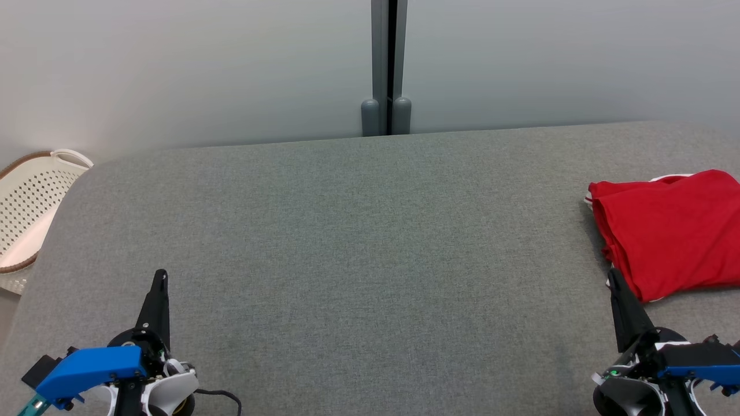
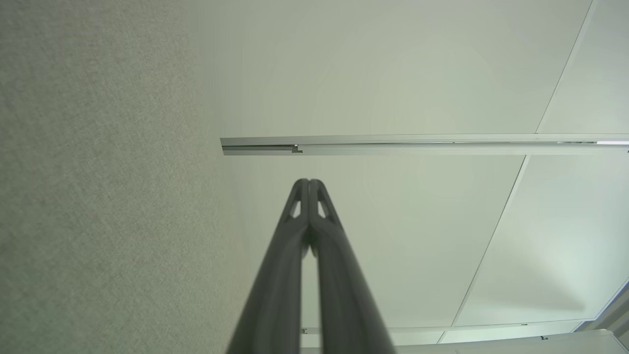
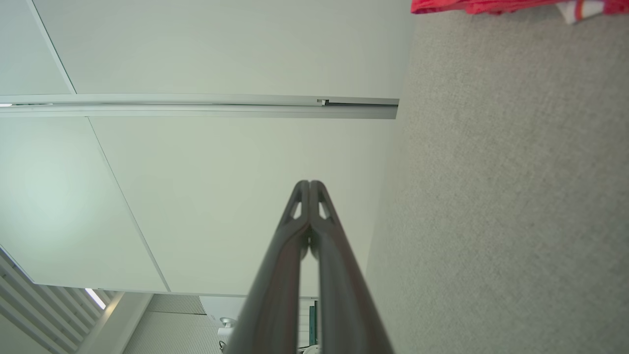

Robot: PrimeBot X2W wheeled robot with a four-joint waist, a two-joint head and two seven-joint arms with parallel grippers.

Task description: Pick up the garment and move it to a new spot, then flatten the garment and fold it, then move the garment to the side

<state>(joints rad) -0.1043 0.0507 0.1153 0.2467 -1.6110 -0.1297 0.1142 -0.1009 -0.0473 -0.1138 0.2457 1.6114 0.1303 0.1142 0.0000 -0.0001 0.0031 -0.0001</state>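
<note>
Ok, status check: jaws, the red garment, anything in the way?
Left gripper and right gripper: jaws shut, holding nothing. Red garment folded at the grey surface's right side. Nothing blocking. White basket off left.

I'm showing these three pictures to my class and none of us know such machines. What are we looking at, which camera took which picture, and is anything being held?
A wheeled two-armed robot faces a grey padded surface. The head view looks down from its head: the left end effector is at the lower left, the right end effector at the lower right. The other two pictures come from wrist cameras looking along each arm's shut fingers. A folded red garment lies at the right edge; a white basket stands left of the surface. Nothing is held.
</note>
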